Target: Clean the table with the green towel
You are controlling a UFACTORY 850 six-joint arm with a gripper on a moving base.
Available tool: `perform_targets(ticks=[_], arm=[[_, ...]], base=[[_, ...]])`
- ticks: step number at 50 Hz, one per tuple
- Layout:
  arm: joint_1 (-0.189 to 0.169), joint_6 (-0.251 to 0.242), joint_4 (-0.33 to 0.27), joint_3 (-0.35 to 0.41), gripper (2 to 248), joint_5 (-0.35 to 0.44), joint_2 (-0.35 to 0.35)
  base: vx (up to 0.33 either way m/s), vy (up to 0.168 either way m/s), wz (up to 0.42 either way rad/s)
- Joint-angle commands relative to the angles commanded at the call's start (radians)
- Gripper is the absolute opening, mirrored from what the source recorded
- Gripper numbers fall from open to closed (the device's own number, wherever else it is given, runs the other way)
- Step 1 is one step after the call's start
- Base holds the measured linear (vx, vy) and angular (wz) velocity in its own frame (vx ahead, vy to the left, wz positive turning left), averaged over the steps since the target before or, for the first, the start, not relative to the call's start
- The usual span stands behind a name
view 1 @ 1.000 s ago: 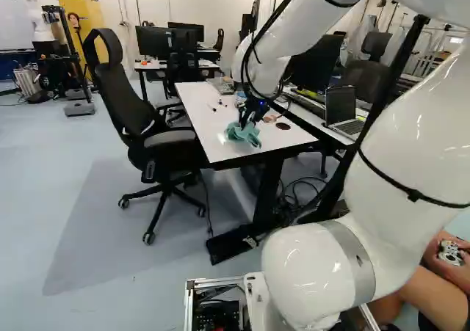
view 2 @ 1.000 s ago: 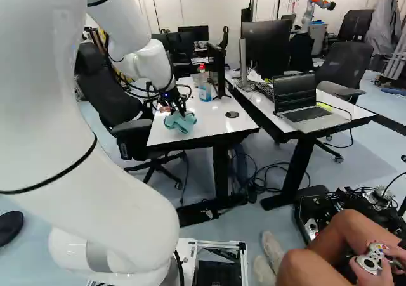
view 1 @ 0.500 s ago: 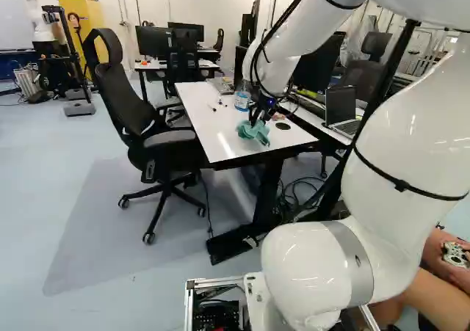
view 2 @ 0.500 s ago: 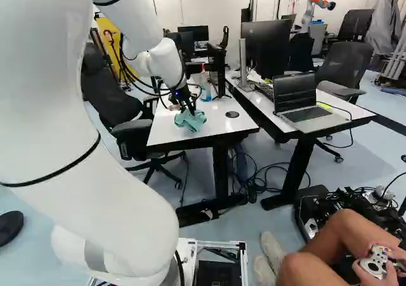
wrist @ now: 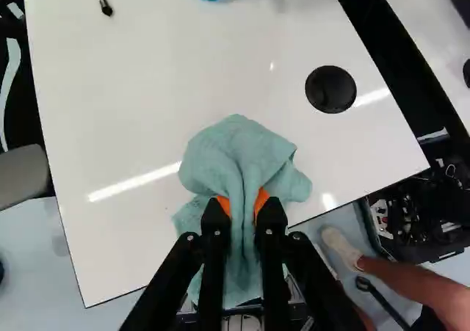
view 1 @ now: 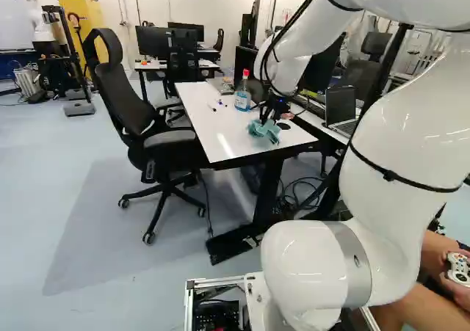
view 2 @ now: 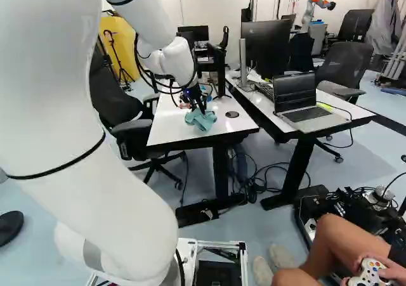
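Note:
Over the near part of the white table [view 1: 213, 129], my gripper [view 1: 269, 118] points down at the green towel [view 1: 264, 131]. The wrist view shows the gripper [wrist: 244, 208] shut on a bunched fold of the towel [wrist: 235, 155], with the orange pads pressing it from both sides. The rest of the cloth spreads ahead of and beside the fingers on the tabletop [wrist: 147, 89], close to the near edge. Part of it hangs back under the fingers.
A blue spray bottle [view 1: 242, 95] and markers [view 1: 213, 108] are farther up the table. A round black cable cover [wrist: 330, 89] lies beside the towel. A second desk with a laptop [view 2: 304, 102] adjoins; an office chair [view 1: 147, 125] stands alongside. Another robot [view 2: 311, 12] is far behind.
The arm has swung to the right across the near part of the table, carrying the gripped towel toward the cable cover. The spray bottle has come into fuller view in the left base view.

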Motion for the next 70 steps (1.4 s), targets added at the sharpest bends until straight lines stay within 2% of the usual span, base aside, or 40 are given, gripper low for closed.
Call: perform_targets(ticks=[37,52,70], arm=[[-0.129,0.000,0.000,-0.052,50,0.003,-0.049],[-0.171,0.000,0.000,-0.109,50,0.003,-0.101],[-0.202,0.000,0.000,-0.200,50,0.003,-0.182]], base=[[0.000,0.000,0.000],[0.000,0.000,0.000],[0.000,0.000,0.000]])
